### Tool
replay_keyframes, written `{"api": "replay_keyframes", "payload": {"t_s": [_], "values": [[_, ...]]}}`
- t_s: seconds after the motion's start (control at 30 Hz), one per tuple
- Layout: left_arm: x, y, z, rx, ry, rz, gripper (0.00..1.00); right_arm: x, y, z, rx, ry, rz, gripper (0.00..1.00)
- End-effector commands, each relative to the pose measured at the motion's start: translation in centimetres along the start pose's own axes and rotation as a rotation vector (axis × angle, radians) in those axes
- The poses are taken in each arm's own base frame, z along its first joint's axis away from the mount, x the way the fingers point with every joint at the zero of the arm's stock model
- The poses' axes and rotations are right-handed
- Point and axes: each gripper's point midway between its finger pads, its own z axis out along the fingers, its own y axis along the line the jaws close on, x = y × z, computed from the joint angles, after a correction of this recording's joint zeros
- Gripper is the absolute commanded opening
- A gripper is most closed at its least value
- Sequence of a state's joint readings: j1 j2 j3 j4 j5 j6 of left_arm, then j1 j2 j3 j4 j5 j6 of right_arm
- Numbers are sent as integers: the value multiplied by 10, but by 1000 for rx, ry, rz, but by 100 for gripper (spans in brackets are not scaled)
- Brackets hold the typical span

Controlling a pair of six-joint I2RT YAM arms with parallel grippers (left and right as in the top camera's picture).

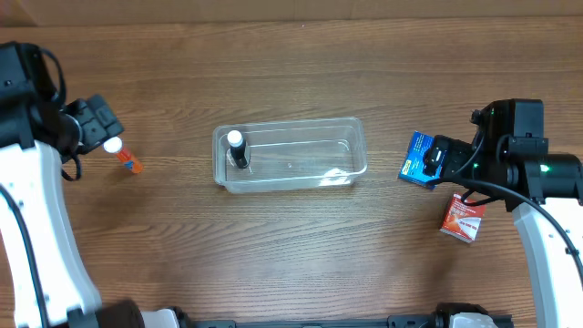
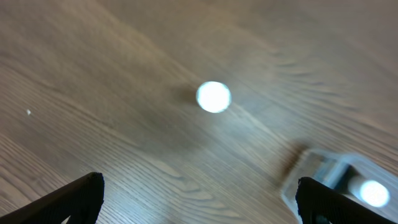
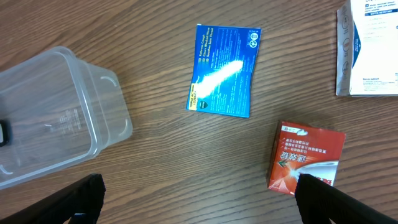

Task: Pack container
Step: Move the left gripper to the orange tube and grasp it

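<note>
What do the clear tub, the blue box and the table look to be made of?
The container: apparently clear, glossy plastic; the wood grain shows through its walls. The blue box: probably printed cardboard with a glossy coat, given the glare streak across it. The table: wood or wood-look laminate, fairly matte, with visible grain lines.

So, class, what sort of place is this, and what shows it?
Probably a robotics lab bench: a left arm and right arm flank a wooden table bearing a clear container with one bottle inside, plus a blue box and a red box.
</note>
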State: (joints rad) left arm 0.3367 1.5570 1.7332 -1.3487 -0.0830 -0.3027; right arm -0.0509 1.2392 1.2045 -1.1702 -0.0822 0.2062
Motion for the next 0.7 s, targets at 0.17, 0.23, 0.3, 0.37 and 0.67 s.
{"api": "replay_keyframes", "payload": {"t_s": [0.17, 0.23, 0.3, 0.37, 0.67], "values": [[5, -12, 95, 17, 222, 58, 100, -8, 4, -5, -15, -22, 3, 100], [9, -12, 111, 6, 261, 60, 100, -8, 4, -5, -15, -22, 3, 100], [12, -12, 122, -3, 291, 62, 100, -8, 4, -5, -15, -22, 2, 100], [16, -12, 133, -11, 321, 62, 100, -8, 4, -5, -15, -22, 2, 100], [32, -10, 174, -42, 424, 66, 100, -8, 4, -5, -15, -21, 3, 100]]}}
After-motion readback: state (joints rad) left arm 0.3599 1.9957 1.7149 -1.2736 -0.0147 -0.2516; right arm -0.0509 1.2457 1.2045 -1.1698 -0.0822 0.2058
